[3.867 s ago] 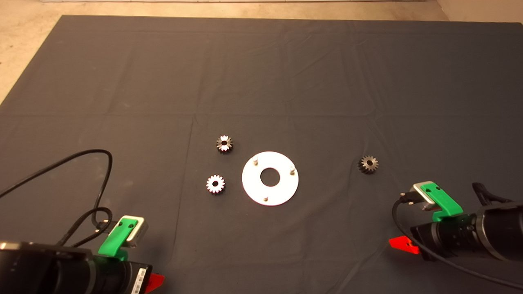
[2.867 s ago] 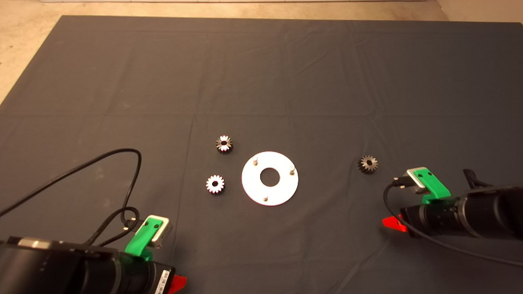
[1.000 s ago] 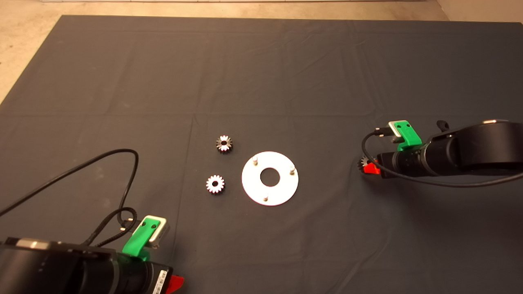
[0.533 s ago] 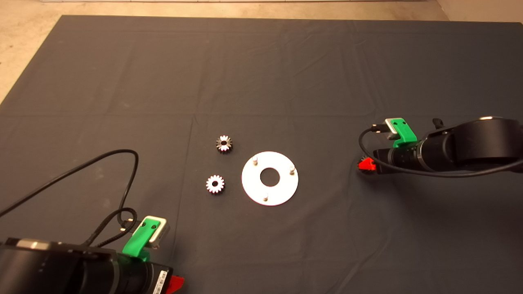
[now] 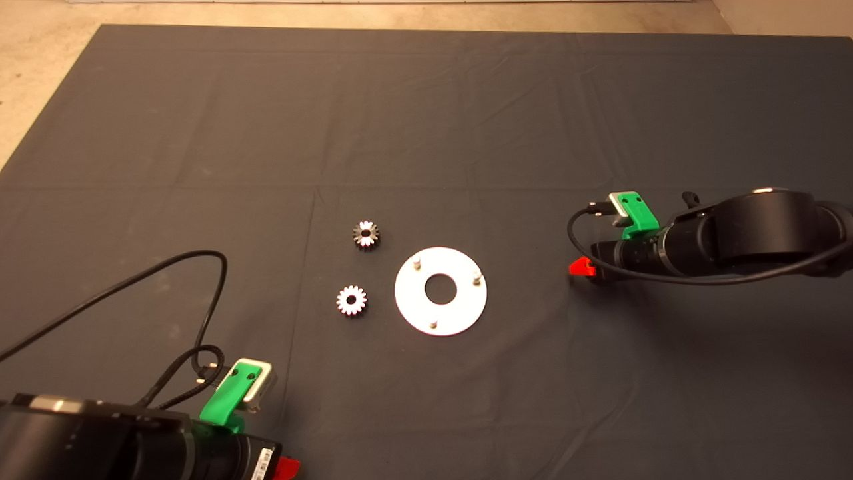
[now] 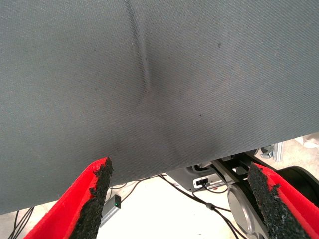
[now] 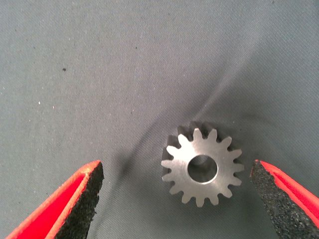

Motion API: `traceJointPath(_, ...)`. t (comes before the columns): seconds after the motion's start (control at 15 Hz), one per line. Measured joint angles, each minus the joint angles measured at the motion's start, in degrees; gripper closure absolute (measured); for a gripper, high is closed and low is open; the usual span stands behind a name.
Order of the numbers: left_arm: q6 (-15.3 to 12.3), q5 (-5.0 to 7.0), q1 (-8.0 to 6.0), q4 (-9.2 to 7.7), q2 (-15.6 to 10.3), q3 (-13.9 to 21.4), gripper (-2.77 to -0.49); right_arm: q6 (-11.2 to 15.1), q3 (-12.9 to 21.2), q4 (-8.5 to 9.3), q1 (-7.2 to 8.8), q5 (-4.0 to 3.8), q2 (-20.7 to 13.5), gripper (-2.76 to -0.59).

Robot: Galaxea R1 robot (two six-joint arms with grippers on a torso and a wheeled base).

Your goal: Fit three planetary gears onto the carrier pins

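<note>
While spread wide over the dark mat (image 5: 426, 120), right gripper (image 7: 177, 199) straddles one gear (image 7: 202, 166), lying flat between the two red fingers (image 7: 75, 196), nearer the one on its far side than the other, touching neither pad. Clear mat on both sides of the teeth; centre hole facing up at the wrist camera. Nothing held, nothing clamped.

Seen from above, same gripper (image 5: 582, 267) reaches in from the right edge, only a red fingertip showing ahead of the black arm, that gear hidden beneath it. White disc (image 5: 440, 291) well apart from this gripper, toward the middle of the mat, flat, with a large centre hole and three short pins (image 5: 416, 263) standing upright around it, all three bare. Two more gears beyond the disc on its side away from the right gripper: one (image 5: 366, 235) close by the disc's rim near a pin, the other (image 5: 351, 301) just beside the rim lower down, both flat on the mat, neither on a pin.

Left gripper (image 6: 179, 199) parked at the lower left edge in the head view (image 5: 288, 468), far from every gear, fingers wide apart, empty, hanging over the mat's edge with cables and floor beyond it.
</note>
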Motion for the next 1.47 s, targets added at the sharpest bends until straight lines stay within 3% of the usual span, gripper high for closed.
traceJointPath(0.27,0.0,0.0,0.0,0.0,0.0,0.0,-1.92,0.0,-0.6,-1.16,-2.2,-0.01,-0.2,-2.21)
traceJointPath(0.6,0.0,0.0,0.0,0.0,-0.3,0.0,-1.92,0.0,-0.6,-1.33,-2.2,0.0,-0.2,-2.09)
traceJointPath(1.47,0.0,0.0,0.0,0.0,-2.4,0.0,-1.92,-0.1,-1.9,-2.16,-2.2,-0.01,-0.4,-1.41)
